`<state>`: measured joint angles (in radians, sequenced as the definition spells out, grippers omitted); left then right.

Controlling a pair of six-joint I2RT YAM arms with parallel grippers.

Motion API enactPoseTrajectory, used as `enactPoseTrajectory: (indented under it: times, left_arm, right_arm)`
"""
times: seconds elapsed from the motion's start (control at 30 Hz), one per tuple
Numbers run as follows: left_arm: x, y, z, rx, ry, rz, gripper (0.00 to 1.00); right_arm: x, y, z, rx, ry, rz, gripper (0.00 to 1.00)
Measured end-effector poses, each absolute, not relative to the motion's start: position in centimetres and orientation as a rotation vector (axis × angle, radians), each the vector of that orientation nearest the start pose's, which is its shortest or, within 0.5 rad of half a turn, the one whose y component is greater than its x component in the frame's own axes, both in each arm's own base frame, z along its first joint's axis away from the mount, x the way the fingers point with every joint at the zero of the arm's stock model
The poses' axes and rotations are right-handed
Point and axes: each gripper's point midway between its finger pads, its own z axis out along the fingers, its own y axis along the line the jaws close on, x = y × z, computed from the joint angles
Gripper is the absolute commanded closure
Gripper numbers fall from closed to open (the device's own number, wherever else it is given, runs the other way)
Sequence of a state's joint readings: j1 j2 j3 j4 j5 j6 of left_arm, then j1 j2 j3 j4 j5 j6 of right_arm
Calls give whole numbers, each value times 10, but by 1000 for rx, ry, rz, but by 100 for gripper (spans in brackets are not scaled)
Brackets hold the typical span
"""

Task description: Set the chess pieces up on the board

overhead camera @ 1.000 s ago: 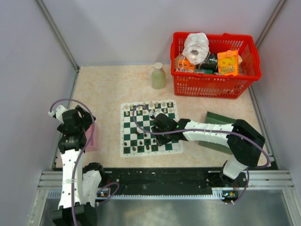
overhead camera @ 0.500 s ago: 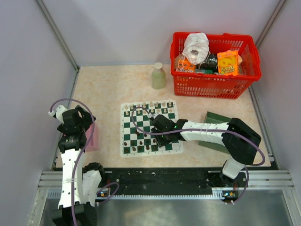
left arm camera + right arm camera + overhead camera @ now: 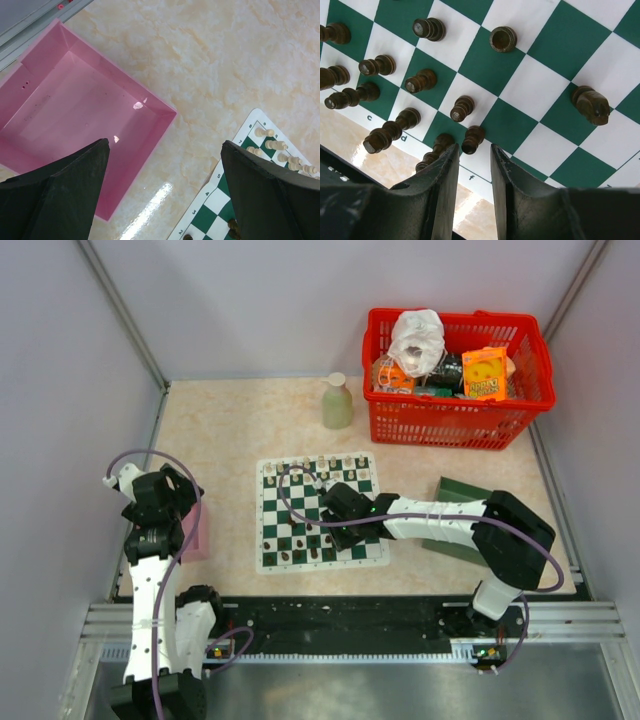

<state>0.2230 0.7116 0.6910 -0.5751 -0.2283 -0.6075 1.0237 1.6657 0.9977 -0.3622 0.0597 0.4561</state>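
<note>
The green and white board (image 3: 300,502) lies mid-table, with cream pieces (image 3: 322,466) on its far rows and dark pieces (image 3: 292,554) on its near rows. My right gripper (image 3: 330,528) hovers low over the board's near edge. In the right wrist view its fingers (image 3: 474,150) stand a narrow gap apart, empty, with one upright dark piece (image 3: 472,139) just beyond the tips by the f file. Several dark pieces (image 3: 420,80) stand to the left and a dark knight (image 3: 590,105) to the right. My left gripper (image 3: 164,145) is wide open and empty, off the board's left side (image 3: 215,210).
A pink tray (image 3: 90,115) sits empty under the left gripper, at the table's left (image 3: 196,530). A red basket (image 3: 458,410) of clutter stands back right, a pale bottle (image 3: 337,402) beside it. A dark green tray (image 3: 458,490) lies right of the board under the right arm.
The right gripper has shifted slightly left and nearer over the board's near rows, then held. The left arm has not moved.
</note>
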Motion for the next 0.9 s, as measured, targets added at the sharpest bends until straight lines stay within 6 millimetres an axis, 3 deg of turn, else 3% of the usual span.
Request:
enactPoseTrajectory:
  times: [0.13,0.3,0.9]
  left_arm:
    - [244,72,171,-985,1912,24,1]
    - [243,72,169,-987,1917,26,1]
    - [243,72,168,-986,1919,23,1]
  right_arm:
    - [188,324,39,-723,2558,450,72]
    - [189,325,40,-724,2552,453,86]
    - [201,309,42,-692,2528,325,87]
